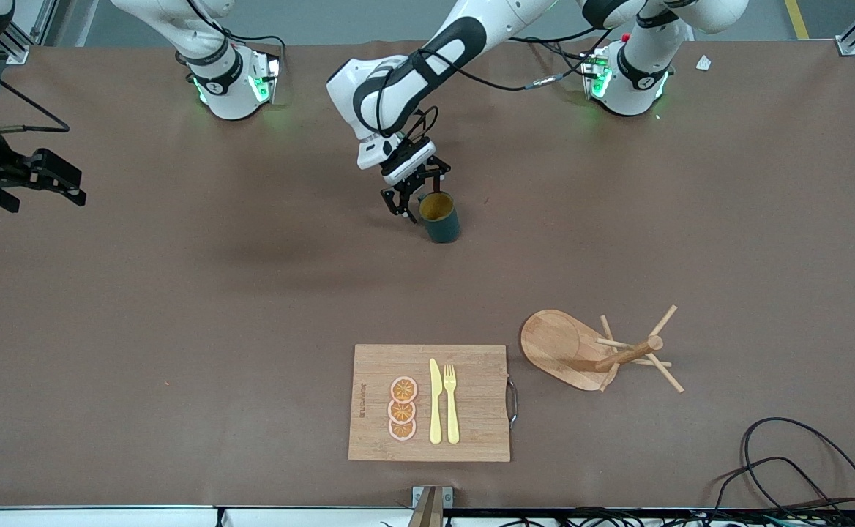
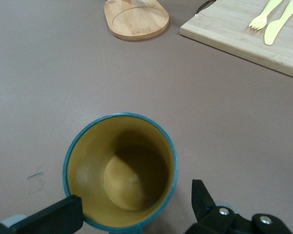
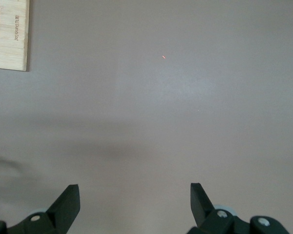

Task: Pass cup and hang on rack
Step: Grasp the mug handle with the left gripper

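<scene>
The cup (image 1: 440, 217), a dark teal mug with a mustard-yellow inside, stands upright mid-table toward the robots' side. My left gripper (image 1: 414, 197) is open and low over it. In the left wrist view its fingers (image 2: 203, 201) stand on either side of the cup (image 2: 119, 168) at the rim, with a gap on one side. The rack (image 1: 588, 351), a light wooden mug tree with an oval base, stands nearer the front camera toward the left arm's end; its base also shows in the left wrist view (image 2: 136, 22). My right gripper (image 1: 47, 192) waits open and empty over bare table (image 3: 134, 200) at the right arm's end.
A wooden cutting board (image 1: 471, 410) with a metal handle lies near the front edge beside the rack, carrying a yellow knife (image 1: 435, 401), a fork (image 1: 451, 402) and orange slices (image 1: 402, 408). Black cables (image 1: 801, 468) lie at the front corner at the left arm's end.
</scene>
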Controlling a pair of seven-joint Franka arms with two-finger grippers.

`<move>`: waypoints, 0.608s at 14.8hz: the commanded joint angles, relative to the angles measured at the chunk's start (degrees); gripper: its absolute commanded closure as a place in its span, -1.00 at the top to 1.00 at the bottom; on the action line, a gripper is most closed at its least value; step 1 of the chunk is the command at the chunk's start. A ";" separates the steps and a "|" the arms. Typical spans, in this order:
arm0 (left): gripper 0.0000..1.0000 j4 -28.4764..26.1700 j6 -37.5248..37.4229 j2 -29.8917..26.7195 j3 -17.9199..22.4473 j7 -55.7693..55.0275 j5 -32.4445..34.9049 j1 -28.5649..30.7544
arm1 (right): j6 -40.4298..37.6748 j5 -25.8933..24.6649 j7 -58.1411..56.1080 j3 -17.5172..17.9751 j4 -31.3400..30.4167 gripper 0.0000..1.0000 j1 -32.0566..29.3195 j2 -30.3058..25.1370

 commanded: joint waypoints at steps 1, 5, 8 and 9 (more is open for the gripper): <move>1.00 3.52 -2.53 -0.02 0.42 3.01 1.06 -0.35 | 1.00 0.84 0.19 0.05 -2.33 1.00 0.04 -2.11; 1.00 5.91 -5.36 -0.02 0.34 6.72 0.88 -0.43 | 0.47 0.84 0.19 -0.04 -1.80 1.00 -0.05 -2.11; 1.00 5.82 -5.36 0.68 0.34 3.48 0.26 -0.43 | 0.03 0.84 0.19 -0.04 -1.10 1.00 -0.04 -2.03; 1.00 5.91 -5.01 1.03 0.25 1.46 0.26 -0.52 | 0.03 0.84 0.19 -0.04 -1.01 1.00 -0.05 -2.03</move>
